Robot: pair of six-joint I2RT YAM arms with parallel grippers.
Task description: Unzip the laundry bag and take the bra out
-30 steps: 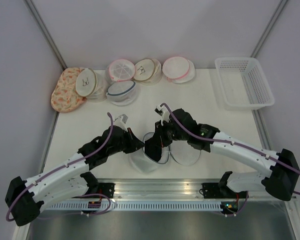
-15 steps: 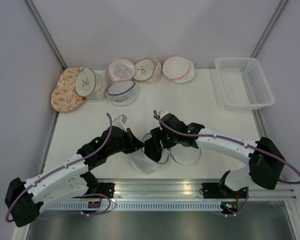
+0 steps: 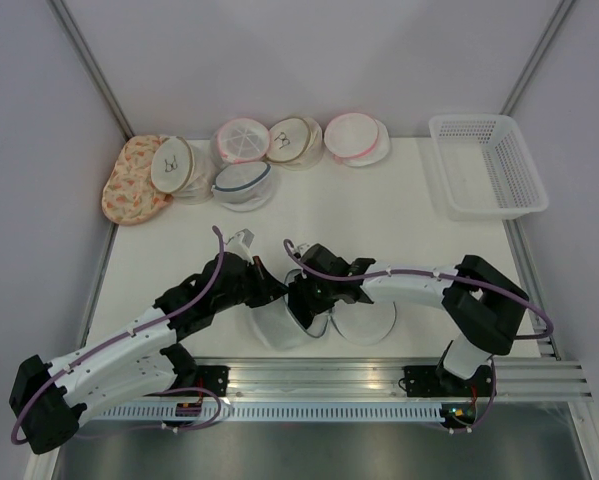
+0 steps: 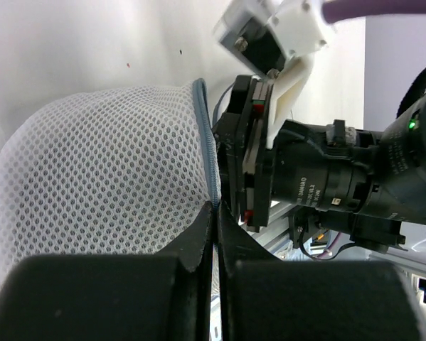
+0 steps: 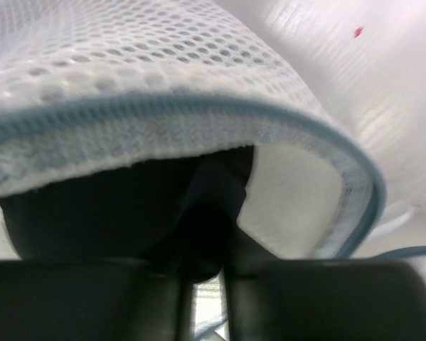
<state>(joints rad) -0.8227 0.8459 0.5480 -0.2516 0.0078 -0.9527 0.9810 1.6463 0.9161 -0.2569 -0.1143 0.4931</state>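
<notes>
The laundry bag (image 3: 364, 320) lies unzipped near the table's front edge, with one white mesh half (image 3: 277, 328) bulging to the left. My left gripper (image 3: 277, 292) is shut on its grey-blue zipper rim (image 4: 211, 160), with the mesh dome (image 4: 92, 185) to its left. My right gripper (image 3: 305, 302) reaches into the opening under the rim (image 5: 198, 114). Its jaws are closed on the black bra (image 5: 127, 220), which lies mostly inside the bag. In the top view the bra (image 3: 311, 312) shows only as a dark patch under the right gripper.
Along the back stand pink-rimmed mesh bags (image 3: 241, 140) (image 3: 357, 138), beige-rimmed bags (image 3: 174, 165) (image 3: 291, 140), another grey-blue-rimmed bag (image 3: 244, 185) and an orange floral pouch (image 3: 129, 185). A white plastic basket (image 3: 487, 165) sits at the back right.
My right arm has moved lower, pushing its gripper deeper into the bag's opening. The bag's right half has shifted slightly. The left arm has held still.
</notes>
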